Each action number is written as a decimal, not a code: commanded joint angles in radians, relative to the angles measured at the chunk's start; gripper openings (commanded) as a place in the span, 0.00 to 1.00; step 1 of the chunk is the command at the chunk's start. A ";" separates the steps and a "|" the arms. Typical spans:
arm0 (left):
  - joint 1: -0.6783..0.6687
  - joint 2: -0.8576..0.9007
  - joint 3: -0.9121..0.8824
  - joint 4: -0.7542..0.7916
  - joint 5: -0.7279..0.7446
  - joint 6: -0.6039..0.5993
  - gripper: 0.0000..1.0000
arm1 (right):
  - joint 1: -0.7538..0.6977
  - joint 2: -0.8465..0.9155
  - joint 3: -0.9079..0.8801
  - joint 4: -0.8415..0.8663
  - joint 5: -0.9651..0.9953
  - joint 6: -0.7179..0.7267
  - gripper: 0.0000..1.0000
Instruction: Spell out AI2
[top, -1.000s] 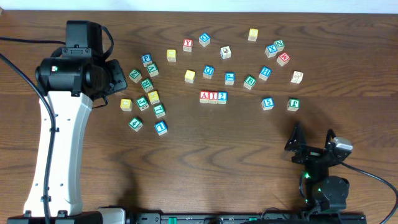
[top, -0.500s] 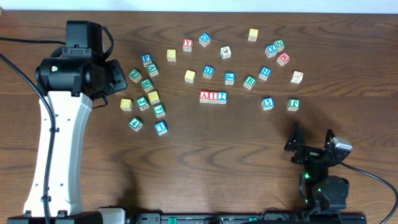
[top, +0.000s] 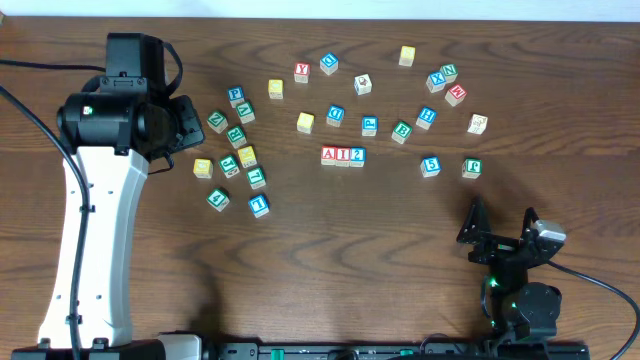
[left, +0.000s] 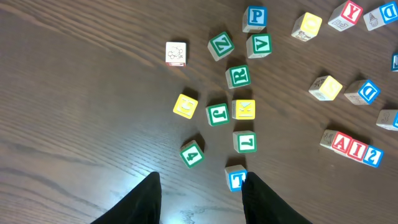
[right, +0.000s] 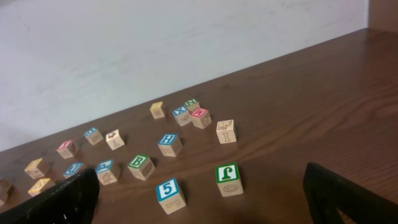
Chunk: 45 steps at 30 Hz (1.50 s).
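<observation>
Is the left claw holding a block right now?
No, the left claw is open, with table and part of a blue block showing in its gap.

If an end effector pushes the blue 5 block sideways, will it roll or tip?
Probably neither: the blue 5 block is a cube resting flat on the table, so it should slide. It looks like rigid wood, likely light and easy to pinch.

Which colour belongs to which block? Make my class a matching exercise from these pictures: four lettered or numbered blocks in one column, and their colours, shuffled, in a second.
Blocks:
1. A block in the row
2. 2 block in the row
3. R block
4. K block

Colours:
a. yellow
b. red
c. green
d. blue

Pairs: 1-b; 2-d; 3-c; 4-a
</observation>
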<state>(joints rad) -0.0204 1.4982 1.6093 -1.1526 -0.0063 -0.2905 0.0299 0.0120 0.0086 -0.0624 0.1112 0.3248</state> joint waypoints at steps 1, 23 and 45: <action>0.005 0.005 0.015 -0.003 -0.031 0.023 0.41 | -0.010 -0.007 -0.003 -0.002 -0.006 -0.015 0.99; 0.008 -0.425 -0.307 0.332 -0.006 0.069 0.42 | -0.010 -0.007 -0.003 -0.002 -0.006 -0.015 0.99; 0.009 -1.184 -1.228 1.015 0.028 0.304 0.42 | -0.010 -0.007 -0.003 -0.002 -0.006 -0.015 0.99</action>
<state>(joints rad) -0.0166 0.3771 0.4446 -0.1654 0.0181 -0.0513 0.0299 0.0120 0.0086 -0.0624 0.1074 0.3244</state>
